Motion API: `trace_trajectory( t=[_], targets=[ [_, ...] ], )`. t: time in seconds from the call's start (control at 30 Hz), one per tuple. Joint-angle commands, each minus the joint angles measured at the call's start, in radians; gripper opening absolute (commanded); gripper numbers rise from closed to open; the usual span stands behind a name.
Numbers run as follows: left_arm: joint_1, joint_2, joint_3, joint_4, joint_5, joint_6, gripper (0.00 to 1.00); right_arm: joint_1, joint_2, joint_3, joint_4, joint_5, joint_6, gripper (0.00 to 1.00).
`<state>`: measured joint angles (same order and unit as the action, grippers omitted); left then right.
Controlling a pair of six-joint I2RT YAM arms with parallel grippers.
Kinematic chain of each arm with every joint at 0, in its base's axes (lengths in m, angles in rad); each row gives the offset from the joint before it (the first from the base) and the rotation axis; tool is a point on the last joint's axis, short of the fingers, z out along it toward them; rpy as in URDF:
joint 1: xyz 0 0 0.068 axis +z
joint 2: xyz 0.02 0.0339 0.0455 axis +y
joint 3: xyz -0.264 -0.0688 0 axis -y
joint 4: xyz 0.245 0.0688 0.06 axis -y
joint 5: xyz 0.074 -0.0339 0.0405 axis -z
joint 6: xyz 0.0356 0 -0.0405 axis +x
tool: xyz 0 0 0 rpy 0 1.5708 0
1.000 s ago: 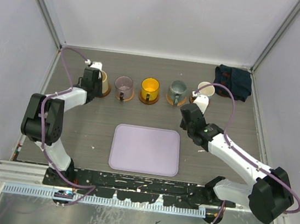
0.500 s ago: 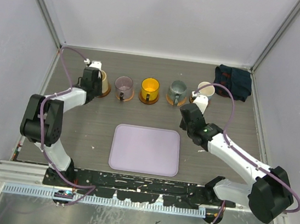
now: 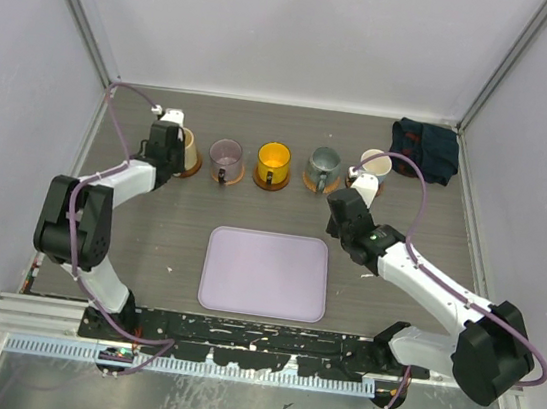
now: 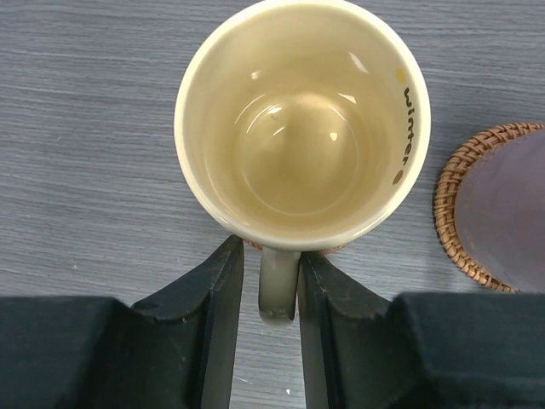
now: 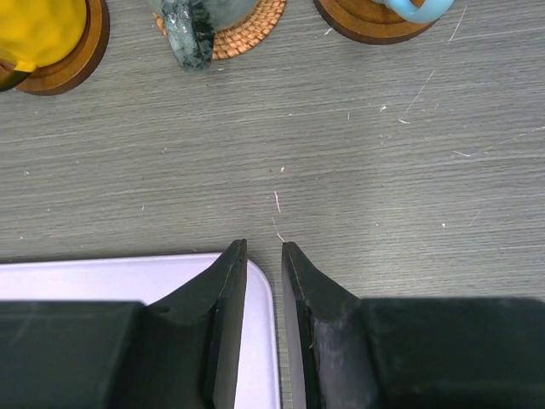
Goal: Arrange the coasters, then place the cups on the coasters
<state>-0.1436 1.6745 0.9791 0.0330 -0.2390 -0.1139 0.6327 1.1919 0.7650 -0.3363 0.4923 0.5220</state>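
Grey wood-grain counter sits between white walls. Along its far edge you have five mugs in a row, each on a round brown coaster, some wooden and some woven. From the left edge they are a cream ceramic mug, a translucent purplish-grey mug, a yellow-orange mug, a grey-green mug and a light blue, white-lined mug. A flat lavender rectangular tray lies toward the near edge.

Your left claw straddles the cream mug's handle with its jaws apart and a sliver of gap on one side. That reads as a release, not a grip, and the handle faces the arm to suit that pinch. Your right claw hangs just beyond the tray's far right corner, jaws a narrow slit apart with nothing between them.

The coaster under the cream mug shows only as thin slivers, so you cannot tell whether it is centred. The right wrist view cuts off three mugs. The dark crumpled cloth in the far right corner is hard to identify.
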Motion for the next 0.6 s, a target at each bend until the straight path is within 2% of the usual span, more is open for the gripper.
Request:
trace_trajectory(
  t=[0.0,0.37,0.57],
  targets=[
    [0.004,-0.071,0.005,0.035,-0.037,0.014,0.32,-0.004,0.006,0.024,0.043,-0.003,0.008,0.29],
    [0.004,-0.11,-0.01,0.019,-0.027,0.008,0.34,-0.005,0.017,0.025,0.051,-0.014,0.01,0.28],
    [0.004,-0.182,-0.026,-0.002,0.006,-0.017,0.52,-0.004,0.006,0.023,0.051,-0.009,0.01,0.28]
  ],
)
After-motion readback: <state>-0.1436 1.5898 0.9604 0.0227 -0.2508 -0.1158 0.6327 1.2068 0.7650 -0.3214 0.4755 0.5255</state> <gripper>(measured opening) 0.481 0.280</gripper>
